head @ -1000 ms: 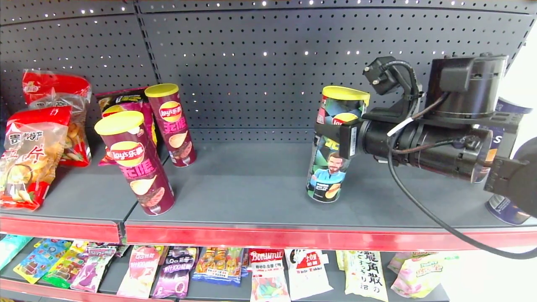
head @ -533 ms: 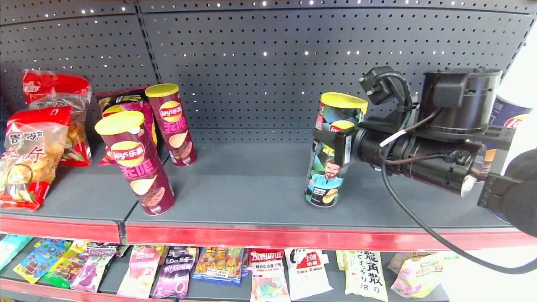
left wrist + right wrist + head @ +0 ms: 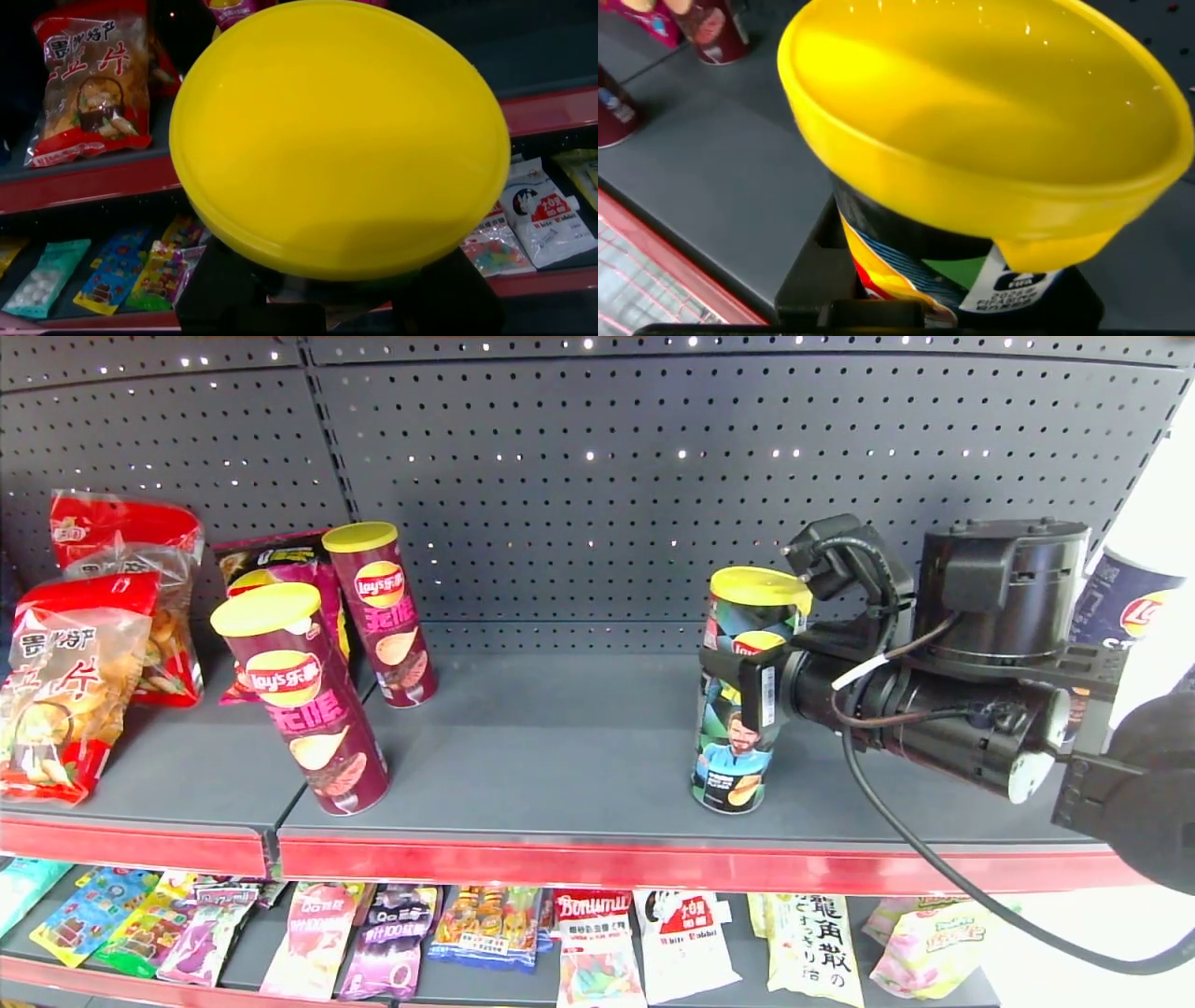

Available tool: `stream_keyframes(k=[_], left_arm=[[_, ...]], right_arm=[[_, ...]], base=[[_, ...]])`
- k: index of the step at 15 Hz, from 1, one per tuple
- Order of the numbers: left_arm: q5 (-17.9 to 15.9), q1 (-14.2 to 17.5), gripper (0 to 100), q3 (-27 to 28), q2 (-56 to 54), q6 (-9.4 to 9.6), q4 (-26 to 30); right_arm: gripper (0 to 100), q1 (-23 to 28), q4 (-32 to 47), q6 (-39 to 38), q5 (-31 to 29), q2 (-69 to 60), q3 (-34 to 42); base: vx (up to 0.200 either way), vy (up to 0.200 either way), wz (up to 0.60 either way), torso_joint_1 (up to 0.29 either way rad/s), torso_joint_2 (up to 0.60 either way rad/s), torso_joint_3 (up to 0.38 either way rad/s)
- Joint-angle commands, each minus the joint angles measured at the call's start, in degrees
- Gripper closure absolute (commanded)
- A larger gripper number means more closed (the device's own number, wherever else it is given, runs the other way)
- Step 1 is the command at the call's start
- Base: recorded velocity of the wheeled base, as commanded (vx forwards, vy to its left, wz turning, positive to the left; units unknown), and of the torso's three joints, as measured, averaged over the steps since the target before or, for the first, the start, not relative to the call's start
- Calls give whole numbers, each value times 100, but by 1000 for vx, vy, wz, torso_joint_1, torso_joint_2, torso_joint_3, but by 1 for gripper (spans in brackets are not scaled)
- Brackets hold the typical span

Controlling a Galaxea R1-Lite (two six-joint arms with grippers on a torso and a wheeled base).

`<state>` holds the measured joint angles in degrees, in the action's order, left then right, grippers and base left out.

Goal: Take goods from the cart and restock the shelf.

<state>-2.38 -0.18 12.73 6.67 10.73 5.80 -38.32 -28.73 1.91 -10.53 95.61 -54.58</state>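
Now, we're mid-placement: our right fingers (image 3: 747,674) are clenched round the yellow-lidded chip can (image 3: 733,765), upright right of centre on the grey shelf (image 3: 560,747). Next, we reckon: release, back out straight. Our left fingers (image 3: 220,294) grip a second can (image 3: 341,140).

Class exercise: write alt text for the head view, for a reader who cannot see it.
The right gripper clamps a chip can with a yellow lid, upright, its base at the grey, red-edged shelf. Farther left stand a front maroon can and a rear maroon can, then red snack bags.
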Motion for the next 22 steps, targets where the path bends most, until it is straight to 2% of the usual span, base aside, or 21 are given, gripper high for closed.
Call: stream_keyframes(k=[1,6,10,16,22], left_arm=[[0,1,100,-16,1,-1,0],[0,1,100,-25,-8,-1,0],[0,1,100,-25,-8,-1,0],[0,1,100,-77,-8,-1,0],[9,1,100,-104,-8,-1,0]], right_arm=[[100,-97,-1,-16,-45,19,26],[100,-317,-36,-42,-45,28,193],[100,-343,-484,-7,-54,195,211],[100,-352,-484,11,-124,81,237],[100,-493,-484,2,-133,-34,615]], base=[[0,0,0,0,0,0],[0,0,0,0,0,0],[0,0,0,0,0,0],[0,0,0,0,0,0],[0,0,0,0,0,0]])
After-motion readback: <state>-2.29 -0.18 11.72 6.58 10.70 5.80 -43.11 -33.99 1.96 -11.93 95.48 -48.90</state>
